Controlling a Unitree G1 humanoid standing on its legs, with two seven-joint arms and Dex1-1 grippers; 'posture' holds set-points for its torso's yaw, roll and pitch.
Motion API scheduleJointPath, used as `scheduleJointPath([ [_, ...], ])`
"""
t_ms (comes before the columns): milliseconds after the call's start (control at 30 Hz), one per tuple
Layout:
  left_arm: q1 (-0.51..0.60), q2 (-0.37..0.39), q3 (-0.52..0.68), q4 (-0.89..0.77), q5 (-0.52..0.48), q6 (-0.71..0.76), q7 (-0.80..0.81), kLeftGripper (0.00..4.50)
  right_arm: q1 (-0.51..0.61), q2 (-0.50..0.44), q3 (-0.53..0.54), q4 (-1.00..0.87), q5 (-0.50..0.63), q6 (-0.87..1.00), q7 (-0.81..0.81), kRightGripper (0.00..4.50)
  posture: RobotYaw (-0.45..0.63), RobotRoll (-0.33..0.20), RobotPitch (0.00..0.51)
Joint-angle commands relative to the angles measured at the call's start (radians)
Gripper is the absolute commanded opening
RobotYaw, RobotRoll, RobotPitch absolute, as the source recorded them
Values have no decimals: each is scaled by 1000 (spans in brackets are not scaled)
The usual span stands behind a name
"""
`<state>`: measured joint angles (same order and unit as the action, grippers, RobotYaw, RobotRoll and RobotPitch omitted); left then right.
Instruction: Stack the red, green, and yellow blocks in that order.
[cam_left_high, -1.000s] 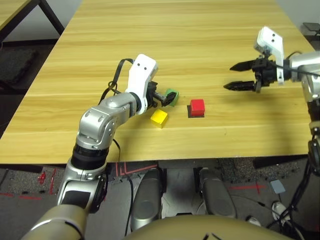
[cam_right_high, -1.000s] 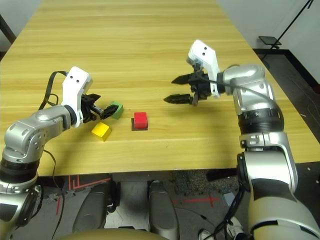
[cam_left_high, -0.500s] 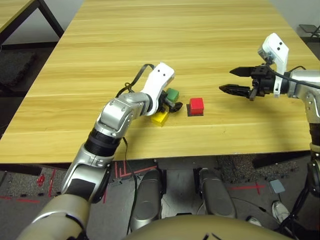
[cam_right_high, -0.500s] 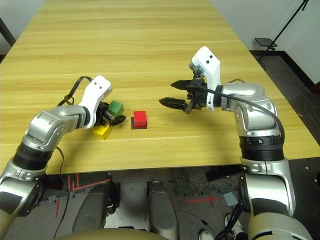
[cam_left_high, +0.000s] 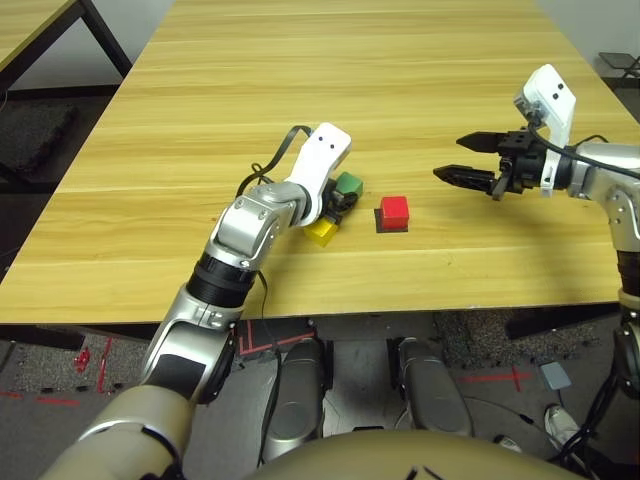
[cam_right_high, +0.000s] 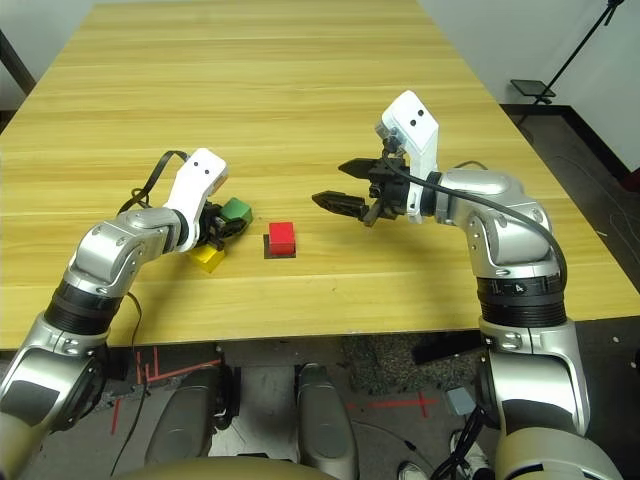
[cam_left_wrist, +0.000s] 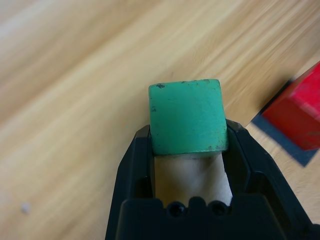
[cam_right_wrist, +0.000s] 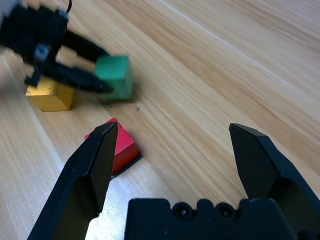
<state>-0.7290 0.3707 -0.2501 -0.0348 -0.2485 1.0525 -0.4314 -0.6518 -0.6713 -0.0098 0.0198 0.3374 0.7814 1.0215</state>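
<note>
Pale wood-grain table (cam_left_high: 400, 90) carries all three cubes near the robot's edge: the red block (cam_left_high: 394, 211) sits on a flat black patch (cam_left_high: 381, 228), and the yellow block (cam_left_high: 320, 233) lies on the wood just beside the left arm. Left gripper (cam_left_wrist: 189, 142) is clamped on the green block (cam_left_wrist: 187, 116), held just to the left of the red one — so the coming move looks like a short carry rightward and onto red. Right gripper (cam_right_wrist: 175, 150) hovers with fingers spread wide, well to the right of the red block — holding nothing.
</note>
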Motion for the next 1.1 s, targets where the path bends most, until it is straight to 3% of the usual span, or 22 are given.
scheduleJointPath([
  [33,-68,30,6,-41,-17,-22,-78,2025,-3,-15,13,14,14,-21,19,4500,269,-78,110],
  [333,-158,95,-111,-131,-70,25,-290,2025,-3,-39,11,30,8,-23,29,4500,258,-79,105],
  [467,-155,83,-184,-131,-61,11,-329,2025,10,-52,7,21,12,-23,30,4500,238,-78,106],
  [867,-176,32,-285,61,30,-189,-424,2025,87,-127,21,-50,80,-129,251,4500,176,-68,118],
  [1100,-192,12,-289,138,83,-274,-477,2025,116,-135,-1,-78,107,-117,243,4500,159,-67,122],
])
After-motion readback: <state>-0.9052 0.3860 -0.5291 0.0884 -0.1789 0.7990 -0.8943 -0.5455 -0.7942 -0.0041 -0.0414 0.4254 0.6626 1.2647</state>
